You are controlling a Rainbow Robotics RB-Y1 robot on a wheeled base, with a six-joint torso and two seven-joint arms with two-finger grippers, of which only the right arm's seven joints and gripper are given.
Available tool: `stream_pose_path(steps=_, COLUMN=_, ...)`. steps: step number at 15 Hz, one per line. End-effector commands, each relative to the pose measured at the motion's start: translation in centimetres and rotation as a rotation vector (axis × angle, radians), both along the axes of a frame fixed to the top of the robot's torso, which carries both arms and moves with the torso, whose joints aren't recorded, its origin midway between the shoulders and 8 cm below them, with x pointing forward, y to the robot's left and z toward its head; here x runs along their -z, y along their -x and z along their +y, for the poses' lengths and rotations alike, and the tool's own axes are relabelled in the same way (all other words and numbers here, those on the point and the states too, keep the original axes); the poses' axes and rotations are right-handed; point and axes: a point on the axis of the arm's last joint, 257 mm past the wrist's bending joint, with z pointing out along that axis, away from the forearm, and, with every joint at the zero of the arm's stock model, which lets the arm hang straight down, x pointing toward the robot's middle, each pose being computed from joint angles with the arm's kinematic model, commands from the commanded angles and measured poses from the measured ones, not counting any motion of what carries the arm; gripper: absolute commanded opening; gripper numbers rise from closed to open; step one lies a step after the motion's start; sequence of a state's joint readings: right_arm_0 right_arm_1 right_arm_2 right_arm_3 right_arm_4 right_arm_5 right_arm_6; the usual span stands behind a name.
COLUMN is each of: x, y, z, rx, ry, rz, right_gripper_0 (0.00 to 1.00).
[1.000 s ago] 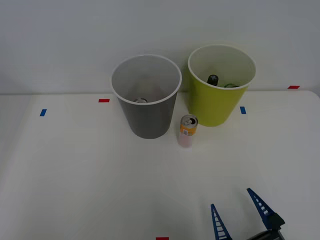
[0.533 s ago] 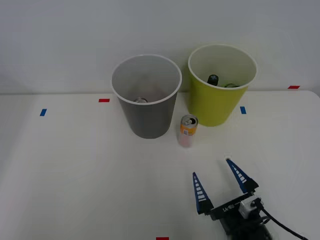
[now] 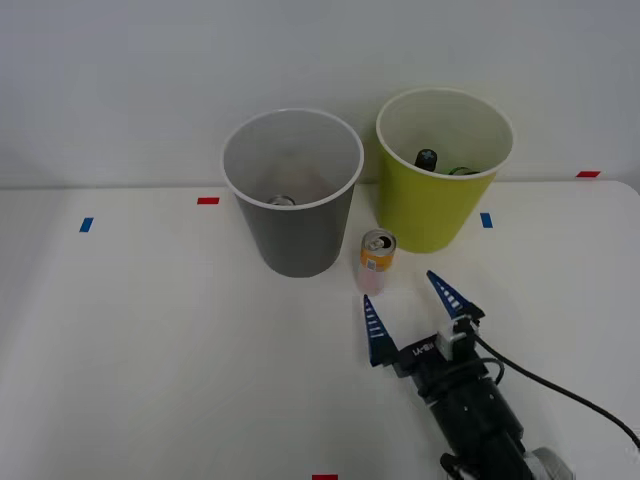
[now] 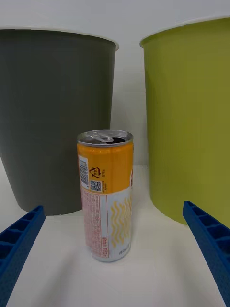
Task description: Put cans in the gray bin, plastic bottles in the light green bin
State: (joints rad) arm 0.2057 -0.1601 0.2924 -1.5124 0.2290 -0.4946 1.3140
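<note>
A slim can (image 3: 376, 261), orange above and pale pink below with a silver opened top, stands upright on the white table between the gray bin (image 3: 292, 193) and the light green bin (image 3: 441, 172). In the wrist view the can (image 4: 106, 194) stands centred ahead, gray bin (image 4: 52, 120) and green bin (image 4: 191, 124) behind it. My right gripper (image 3: 410, 310) is open just in front of the can, apart from it, fingers (image 4: 19, 240) spread wide. Another can top (image 3: 281, 201) lies in the gray bin. Plastic bottles, a dark cap (image 3: 426, 158) and a greenish one (image 3: 462, 171), sit in the green bin.
Red tape marks (image 3: 207, 201) and blue tape marks (image 3: 86, 225) dot the white table (image 3: 150, 350). A pale wall rises right behind the bins. A black cable (image 3: 560, 385) trails from my wrist to the right.
My right gripper has advanced from the table's near edge toward the can, staying open. The can and both bins have not moved.
</note>
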Motion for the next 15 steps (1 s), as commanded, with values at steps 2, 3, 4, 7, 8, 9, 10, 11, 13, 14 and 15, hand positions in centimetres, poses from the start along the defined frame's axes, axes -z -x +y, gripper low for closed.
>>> stream_pose_path(steps=2, x=-0.1, y=-2.2, z=1.7, rx=0.002, ry=0.014, rz=0.045, right_gripper_0=1.0)
stream_pose_path(steps=3, x=0.2, y=-2.8, z=2.3, rx=0.005, ry=0.022, rz=0.067, right_gripper_0=1.0)
stream_pose_path(steps=4, x=0.1, y=-3.1, z=2.6, rx=0.008, ry=0.024, rz=0.072, right_gripper_0=1.0)
stream_pose_path(steps=7, x=-0.1, y=-4.2, z=4.4, rx=-0.007, ry=0.022, rz=0.092, right_gripper_0=1.0)
stream_pose_path(steps=8, x=0.1, y=-4.7, z=4.9, rx=-0.013, ry=0.025, rz=0.095, right_gripper_0=1.0)
stream_pose_path(steps=9, x=0.3, y=-5.7, z=5.2, rx=-0.011, ry=0.019, rz=0.095, right_gripper_0=1.0)
stream_pose_path(steps=10, x=0.1, y=-6.4, z=5.5, rx=-0.01, ry=0.021, rz=0.089, right_gripper_0=1.0)
stream_pose_path(steps=11, x=-0.2, y=-6.8, z=5.4, rx=-0.004, ry=0.023, rz=0.084, right_gripper_0=1.0)
stream_pose_path(steps=13, x=-0.6, y=-7.1, z=5.4, rx=-0.002, ry=0.025, rz=0.08, right_gripper_0=1.0)
stream_pose_path(steps=14, x=-0.6, y=-7.3, z=5.2, rx=-0.001, ry=0.03, rz=0.079, right_gripper_0=1.0)
stream_pose_path(steps=15, x=-0.6, y=-7.3, z=5.2, rx=-0.001, ry=0.032, rz=0.08, right_gripper_0=1.0)
